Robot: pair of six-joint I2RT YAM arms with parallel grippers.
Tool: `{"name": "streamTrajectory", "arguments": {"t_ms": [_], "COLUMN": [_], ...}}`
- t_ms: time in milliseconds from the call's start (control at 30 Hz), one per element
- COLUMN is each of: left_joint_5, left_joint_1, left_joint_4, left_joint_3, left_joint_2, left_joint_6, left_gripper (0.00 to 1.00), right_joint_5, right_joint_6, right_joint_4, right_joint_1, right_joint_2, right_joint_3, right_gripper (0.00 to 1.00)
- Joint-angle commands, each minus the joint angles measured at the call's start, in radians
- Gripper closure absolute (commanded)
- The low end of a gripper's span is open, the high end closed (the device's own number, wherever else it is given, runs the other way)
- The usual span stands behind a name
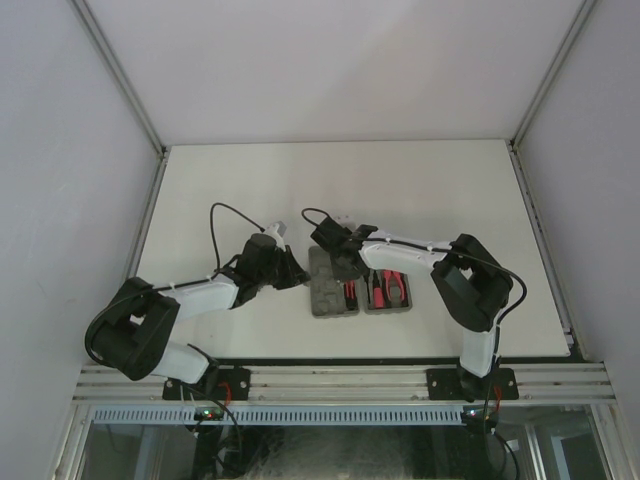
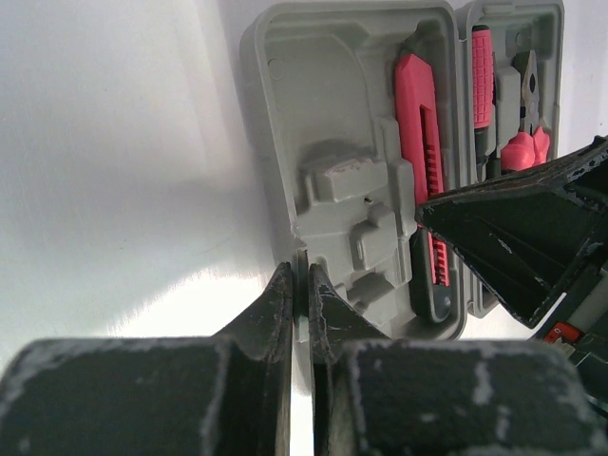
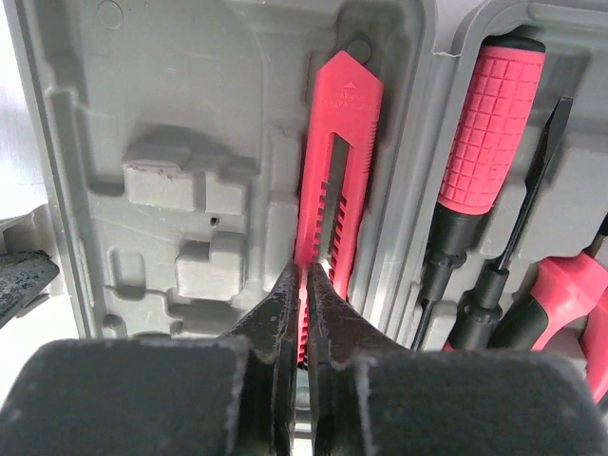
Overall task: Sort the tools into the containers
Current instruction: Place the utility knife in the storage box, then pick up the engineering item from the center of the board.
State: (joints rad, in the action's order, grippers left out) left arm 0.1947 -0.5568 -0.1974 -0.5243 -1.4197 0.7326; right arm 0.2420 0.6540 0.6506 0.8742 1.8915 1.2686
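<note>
Right fingers [image 3: 285, 309] were shut and empty, tips touching the red knife [image 3: 337, 142] seated in the left tray [image 3: 161, 85]. Left fingers [image 2: 275, 318], almost closed, pinched that tray's outer rim. Screwdriver [image 3: 489, 123] and pliers [image 2: 524, 150] lay in the right tray [image 2: 549, 36], both trays on the desk [image 2: 114, 142].

The white worktop [image 1: 420, 190] carries two grey trays [image 1: 322, 295] side by side, under the right end effector [image 3: 302, 275] and touching the left end effector [image 2: 296, 277].

Overhead view looks down; wrist views close, share trays [image 3: 190, 76].
</note>
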Motion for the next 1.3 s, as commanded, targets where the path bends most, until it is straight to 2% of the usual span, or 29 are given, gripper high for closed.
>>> {"name": "streamTrajectory", "arguments": {"t_ms": [0, 167, 500, 700, 967, 1267], "left_joint_5": [0.017, 0.012, 0.003, 0.001, -0.003, -0.062], "left_joint_1": [-0.002, -0.002, -0.002, -0.002, -0.002, -0.002], "left_joint_4": [0.033, 0.039, 0.05, 0.041, 0.063, 0.169], "left_joint_3": [0.011, 0.013, 0.012, 0.02, 0.028, 0.028], "left_joint_2": [0.0, 0.006, 0.009, 0.014, 0.074, 0.201], "left_joint_6": [-0.006, -0.007, 0.0, 0.008, 0.006, 0.0], "left_gripper": [1.0, 1.0, 1.0, 0.98, 0.85, 0.61], "right_joint_5": [-0.123, -0.093, -0.09, -0.037, 0.113, 0.267], "right_joint_6": [0.042, 0.036, 0.009, -0.029, 0.004, 0.104], "right_joint_4": [-0.002, -0.01, -0.096, -0.117, -0.214, -0.269], "right_joint_1": [0.033, 0.032, 0.005, 0.055, 0.153, 0.221], "right_joint_2": [0.113, 0.041, -0.202, -0.317, -0.486, -0.733], "right_joint_3": [-0.076, -0.076, -0.077, -0.085, -0.248, -0.475], "right_gripper": [1.0, 1.0, 0.9, 0.86, 0.74, 0.64]}}
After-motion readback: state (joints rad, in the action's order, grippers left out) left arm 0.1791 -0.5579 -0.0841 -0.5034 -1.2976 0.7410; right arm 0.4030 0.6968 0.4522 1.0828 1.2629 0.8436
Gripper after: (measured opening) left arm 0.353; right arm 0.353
